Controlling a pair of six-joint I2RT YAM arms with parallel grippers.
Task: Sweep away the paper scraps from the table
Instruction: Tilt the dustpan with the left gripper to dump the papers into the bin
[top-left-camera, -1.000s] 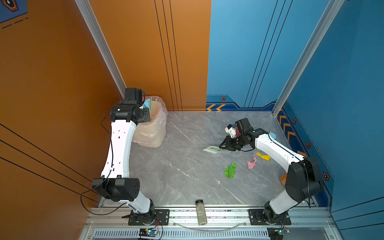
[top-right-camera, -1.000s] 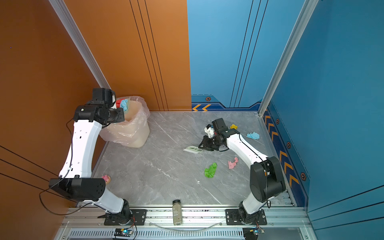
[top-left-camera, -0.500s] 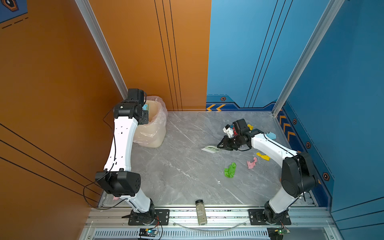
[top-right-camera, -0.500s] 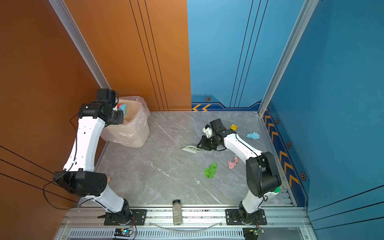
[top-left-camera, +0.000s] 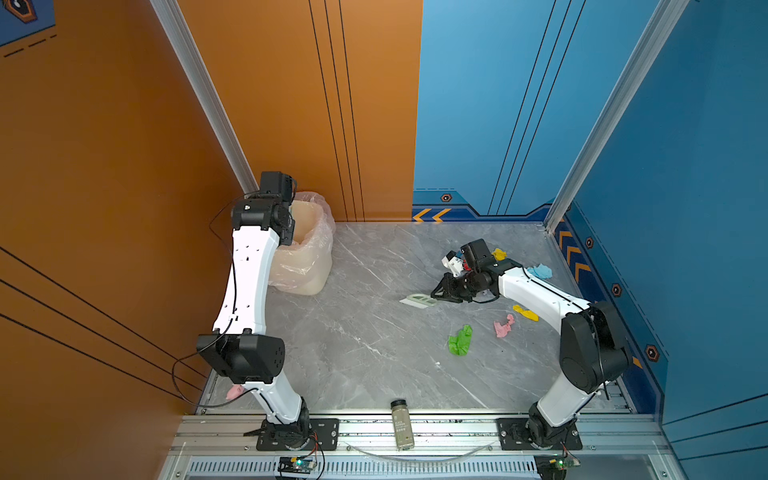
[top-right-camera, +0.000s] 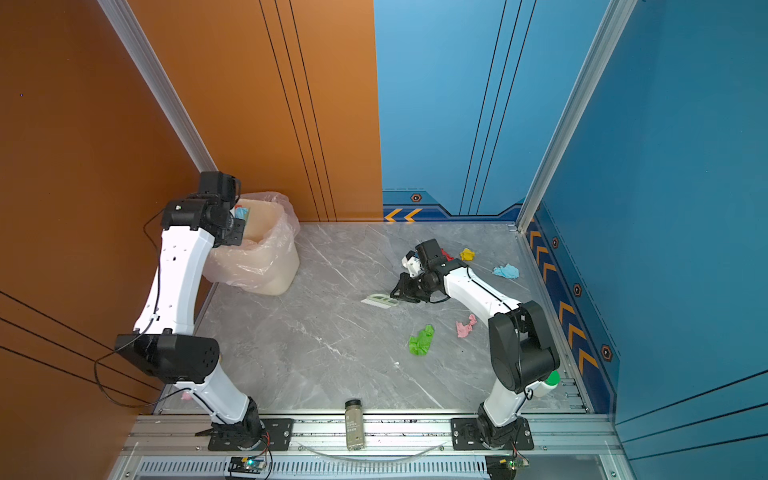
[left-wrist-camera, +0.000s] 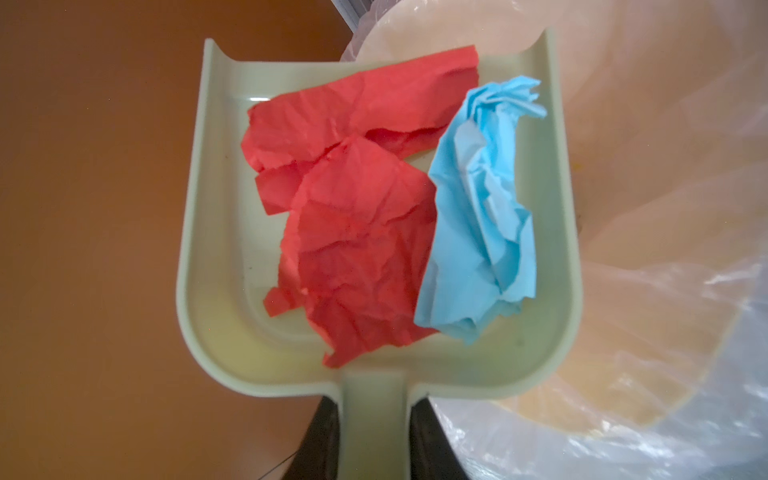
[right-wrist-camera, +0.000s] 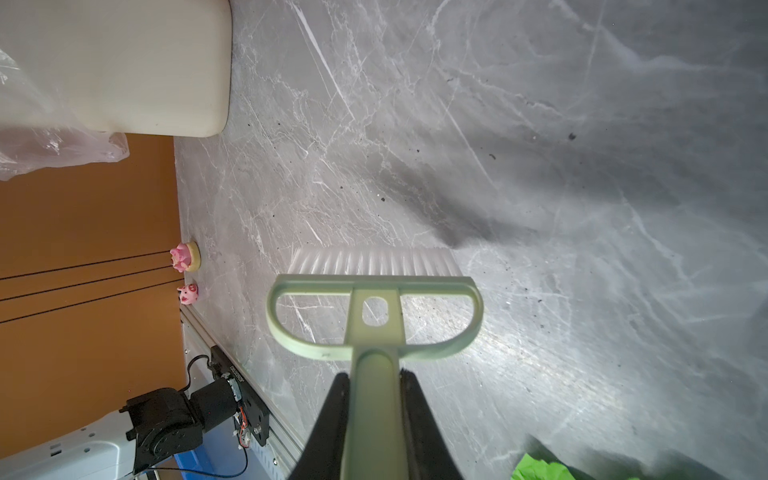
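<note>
Left wrist view: left gripper (left-wrist-camera: 376, 436) clamped on dustpan (left-wrist-camera: 216, 249) handle, red scrap (left-wrist-camera: 357, 232) and blue scrap (left-wrist-camera: 478, 208) aboard. Arm swung closer to bin (left-wrist-camera: 623, 249) this last second; dump looks near. Right gripper (right-wrist-camera: 374, 415) clenches brush (right-wrist-camera: 374, 316). Green scrap (top-left-camera: 460, 340) and pink scrap (top-left-camera: 503, 325) wait on table (top-left-camera: 353, 332).

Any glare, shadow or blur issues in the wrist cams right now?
Right wrist view: bright glare on the table beside the brush, dark shadow past its bristles. Left wrist view: dustpan and paper scraps sharp, bin liner washed out.
</note>
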